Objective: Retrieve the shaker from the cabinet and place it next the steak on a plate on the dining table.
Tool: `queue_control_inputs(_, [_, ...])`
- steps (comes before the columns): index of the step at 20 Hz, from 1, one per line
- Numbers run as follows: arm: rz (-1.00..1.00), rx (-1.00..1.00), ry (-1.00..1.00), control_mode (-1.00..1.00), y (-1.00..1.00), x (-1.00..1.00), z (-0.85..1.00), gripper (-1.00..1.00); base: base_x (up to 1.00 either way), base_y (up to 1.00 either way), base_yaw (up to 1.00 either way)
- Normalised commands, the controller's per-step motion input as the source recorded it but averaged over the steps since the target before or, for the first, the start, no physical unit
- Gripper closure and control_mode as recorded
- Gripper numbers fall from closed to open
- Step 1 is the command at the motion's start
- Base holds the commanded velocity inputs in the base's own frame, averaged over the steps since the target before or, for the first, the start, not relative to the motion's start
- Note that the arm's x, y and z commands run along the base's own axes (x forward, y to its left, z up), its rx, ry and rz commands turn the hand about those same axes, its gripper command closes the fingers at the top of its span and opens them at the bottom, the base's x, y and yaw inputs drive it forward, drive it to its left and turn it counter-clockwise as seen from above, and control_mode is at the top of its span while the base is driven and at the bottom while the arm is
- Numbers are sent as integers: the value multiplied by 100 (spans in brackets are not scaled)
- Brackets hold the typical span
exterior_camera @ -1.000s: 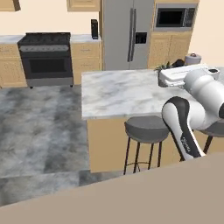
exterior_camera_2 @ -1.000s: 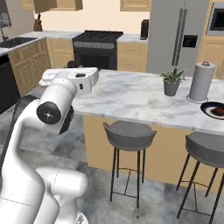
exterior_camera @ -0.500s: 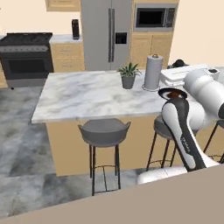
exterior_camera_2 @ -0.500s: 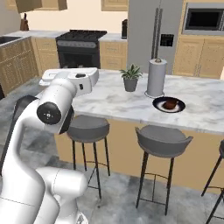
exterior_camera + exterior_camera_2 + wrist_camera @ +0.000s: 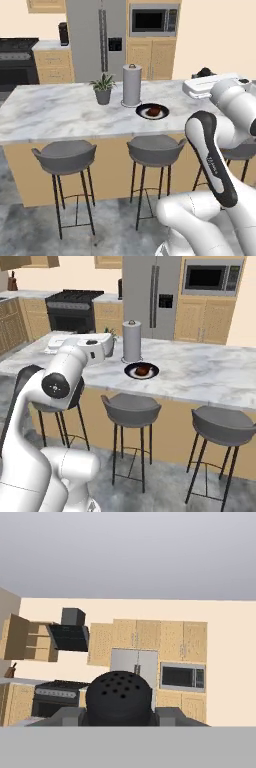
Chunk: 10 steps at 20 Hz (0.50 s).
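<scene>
Marble dining table (image 5: 60,112) spans mid-frame; low in the hand view, the dark shaker (image 5: 119,698) sits clamped in the gripper (image 5: 119,716). Retrieval looks done; placing it beside the steak (image 5: 154,109) on the plate (image 5: 143,113) remains.

From my station I see the dining table (image 5: 55,112) topped in white marble with grey veining over a tan wooden base, and the plate (image 5: 152,112) black-rimmed with a paler grey centre under the reddish-brown steak (image 5: 154,110). The shaker (image 5: 119,698) is near-black, its top dotted with darker holes — the cabinet (image 5: 22,638) is light tan wood. The paper towel roll (image 5: 132,85) is pale grey-white, the stools (image 5: 65,156) dark grey.
</scene>
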Motion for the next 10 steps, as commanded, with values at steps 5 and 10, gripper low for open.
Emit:
queue_control_inputs(5, [0, 0, 0, 100, 0, 0, 0, 100, 100, -100, 2])
queue_control_inputs(10, [0, 0, 0, 100, 0, 0, 0, 100, 100, -82, 10])
